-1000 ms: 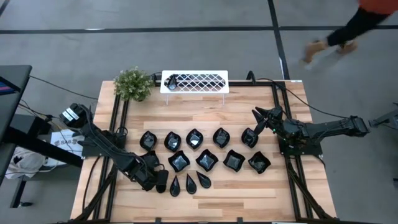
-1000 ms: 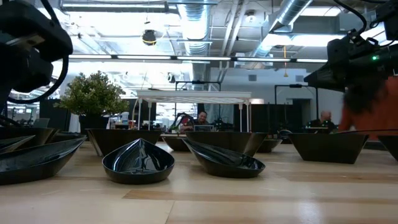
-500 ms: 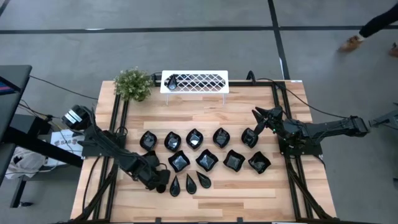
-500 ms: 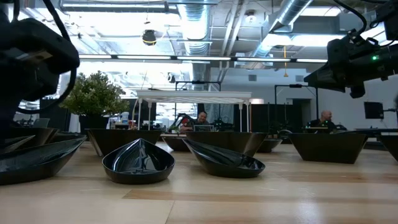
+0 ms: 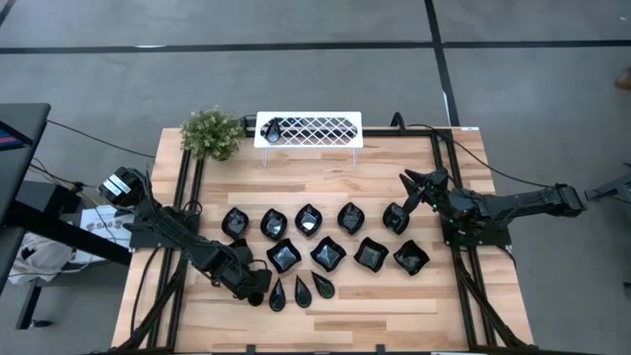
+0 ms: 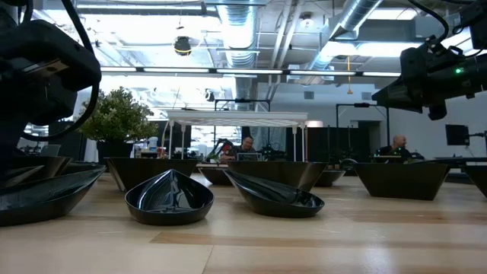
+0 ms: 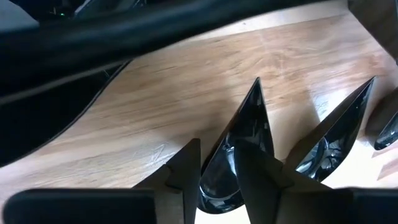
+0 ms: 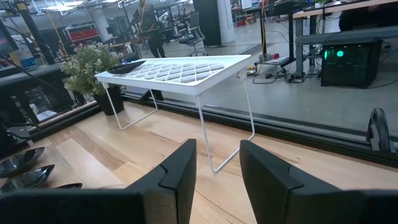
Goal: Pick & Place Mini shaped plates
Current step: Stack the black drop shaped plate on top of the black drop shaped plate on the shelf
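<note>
a: left gripper [image 5: 258,291] has been eased in toward the near row since a second ago; its fingers [image 7: 186,167] are now set either side of the round end of the leftmost teardrop plate [image 7: 239,152], rim between them. gap looks to have been narrowed slightly, but no clamp can be confirmed yet.

b: so a pick is being set up?

a: judged so. nothing lifted; plate is flat on the table [image 5: 394,296], near-left, two more teardrops [image 5: 312,287] just beside it.

b: plate condition?

a: glossy black, slim, sharp tip pointing away from the gripper, thin raised rim. likely slippery, so a shallow bite may be lost.

b: rest of the set?

a: behind the teardrops, wavy squares [image 5: 370,253] in a row; leaf bowls [image 5: 309,219] in the row beyond. one dish [image 5: 273,126] already sits on the white rack [image 5: 320,128] at the far edge, by the plant [image 5: 210,132].

b: right arm?

a: right gripper [image 5: 412,183] is parked over the right side, fingers [image 8: 180,171] apart, nothing held.
</note>
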